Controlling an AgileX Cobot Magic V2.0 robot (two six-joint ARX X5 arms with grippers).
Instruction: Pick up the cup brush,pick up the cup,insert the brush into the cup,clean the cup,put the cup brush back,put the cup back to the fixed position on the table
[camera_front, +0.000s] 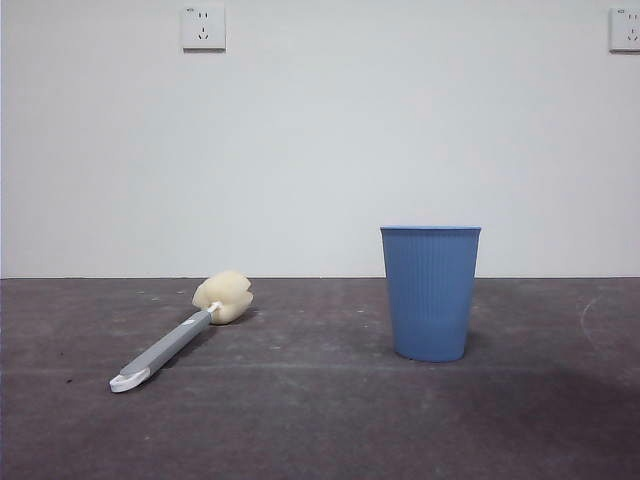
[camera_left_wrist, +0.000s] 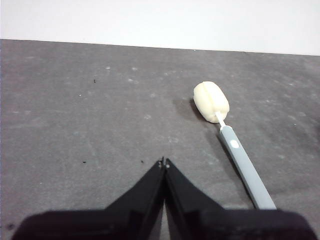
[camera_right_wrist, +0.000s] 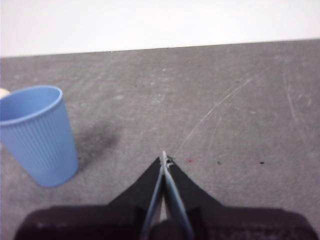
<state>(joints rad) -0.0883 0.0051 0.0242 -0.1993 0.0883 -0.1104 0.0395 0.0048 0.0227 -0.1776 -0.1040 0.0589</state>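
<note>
The cup brush (camera_front: 178, 339) lies flat on the table (camera_front: 320, 420) at the left, its cream sponge head toward the wall and its white tip toward the front. In the left wrist view the cup brush (camera_left_wrist: 235, 147) lies beside and apart from my left gripper (camera_left_wrist: 164, 161), whose jaws are shut and hold nothing. The blue ribbed cup (camera_front: 430, 292) stands upright right of centre. In the right wrist view the cup (camera_right_wrist: 36, 134) stands off to one side of my right gripper (camera_right_wrist: 164, 156), which is shut and empty. Neither arm shows in the front view.
A white wall runs along the table's far edge, with a socket (camera_front: 203, 28) high on the left and another (camera_front: 625, 29) at the right edge. Pale scratches mark the table (camera_right_wrist: 240, 115) near the right gripper.
</note>
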